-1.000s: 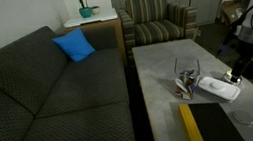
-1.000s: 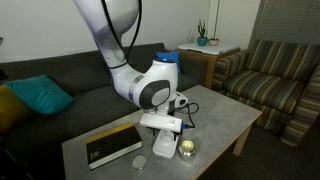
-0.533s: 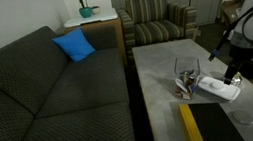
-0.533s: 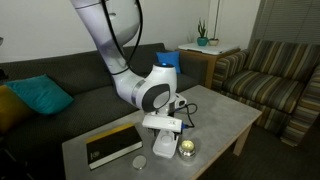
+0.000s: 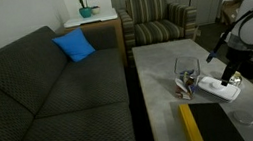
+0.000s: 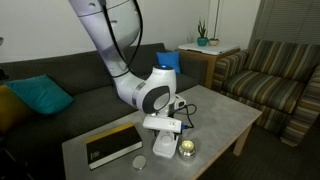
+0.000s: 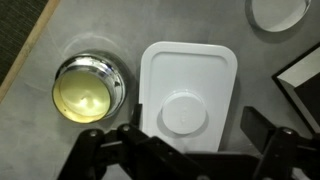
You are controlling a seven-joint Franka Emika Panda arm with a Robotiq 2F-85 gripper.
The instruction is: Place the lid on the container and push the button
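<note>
Arm [image 6: 108,40] lowered slightly — gripper [image 7: 195,140] spread wide above lid [image 7: 190,85], lower edge hidden; container [image 5: 187,75] small, blurry.

I've got an exterior view off the near end of the grey table [image 5: 163,75], facing down its length toward the striped armchair [image 5: 157,20] at upper centre. The sofa [image 5: 39,94] fills the left and the arm [image 5: 251,26] clips the right edge. An exterior view from across the table [image 6: 225,115] faces the sofa at mid-range, arm centred, armchair at right. Both exterior views share tabletop, sofa and armchair. My wrist view looks straight down, very close: white lid [image 7: 190,95] in the centre, round tin [image 7: 88,92] at left, gripper [image 7: 195,140] along the bottom edge.
</note>
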